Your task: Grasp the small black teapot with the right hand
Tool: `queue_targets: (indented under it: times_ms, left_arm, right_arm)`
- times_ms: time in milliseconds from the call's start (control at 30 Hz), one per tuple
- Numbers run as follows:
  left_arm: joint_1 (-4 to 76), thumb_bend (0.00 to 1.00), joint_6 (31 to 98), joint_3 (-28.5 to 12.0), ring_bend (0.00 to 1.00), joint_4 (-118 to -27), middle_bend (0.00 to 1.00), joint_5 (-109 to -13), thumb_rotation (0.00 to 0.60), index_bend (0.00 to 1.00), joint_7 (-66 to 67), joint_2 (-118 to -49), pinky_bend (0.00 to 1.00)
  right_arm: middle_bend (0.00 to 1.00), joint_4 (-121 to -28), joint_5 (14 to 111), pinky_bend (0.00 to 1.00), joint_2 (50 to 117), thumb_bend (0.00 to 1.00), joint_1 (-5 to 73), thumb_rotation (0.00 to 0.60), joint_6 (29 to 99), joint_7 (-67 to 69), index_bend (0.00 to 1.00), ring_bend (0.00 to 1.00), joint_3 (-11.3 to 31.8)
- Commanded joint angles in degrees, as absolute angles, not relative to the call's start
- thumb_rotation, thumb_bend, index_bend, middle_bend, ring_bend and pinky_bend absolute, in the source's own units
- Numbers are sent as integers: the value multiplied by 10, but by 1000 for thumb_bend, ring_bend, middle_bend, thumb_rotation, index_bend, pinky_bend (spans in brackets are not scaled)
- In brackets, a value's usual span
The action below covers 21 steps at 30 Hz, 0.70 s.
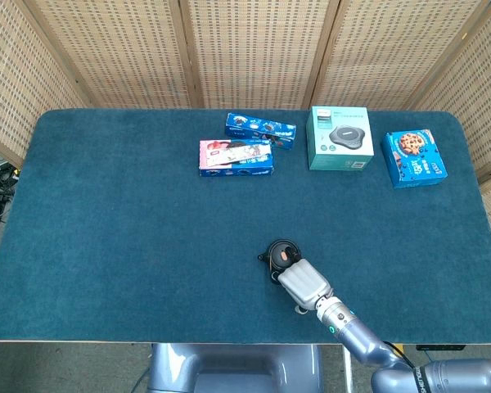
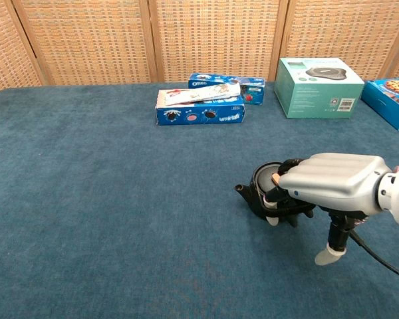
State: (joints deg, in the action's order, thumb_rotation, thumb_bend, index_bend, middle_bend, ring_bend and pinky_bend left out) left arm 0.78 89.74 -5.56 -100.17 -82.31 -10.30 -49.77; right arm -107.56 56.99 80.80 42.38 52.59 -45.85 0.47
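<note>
The right hand (image 2: pixel 332 183) is covering the small black teapot (image 2: pixel 261 193) from its 4 o'clock side. Its fingers (image 2: pixel 282 211) are curling narrowly around the pot, which is sitting on the blue surface (image 2: pixel 120 199).

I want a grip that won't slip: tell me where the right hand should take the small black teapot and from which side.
Grip the handle of the small black teapot from its right, the side away from the spout, which points left in the chest view. The right hand already sits there with fingers curled around the pot's near side. The body is low and squat, so probably wrap around the handle, not the lid.
</note>
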Motion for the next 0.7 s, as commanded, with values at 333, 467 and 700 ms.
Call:
queue_targets:
  times_ms: [333,467,700]
  left_arm:
    - [7,0,897,-58,0,-997,0,-820,600,0,-116,-495,0]
    - [6,0,898,-58,0,-996,0,-819,600,0,-121,-494,0]
    - [5,0,899,-58,0,-994,0,-820,600,0,-126,-494,0]
  right_arm:
    - [787,-1064,538,0,826,0,450,600,541,-477,673,621,10]
    - [849,-1061,537,0,829,0,455,600,547,-471,850,666,16]
    - [900,-1058,526,0,830,0,465,600,549,-458,983,714,26]
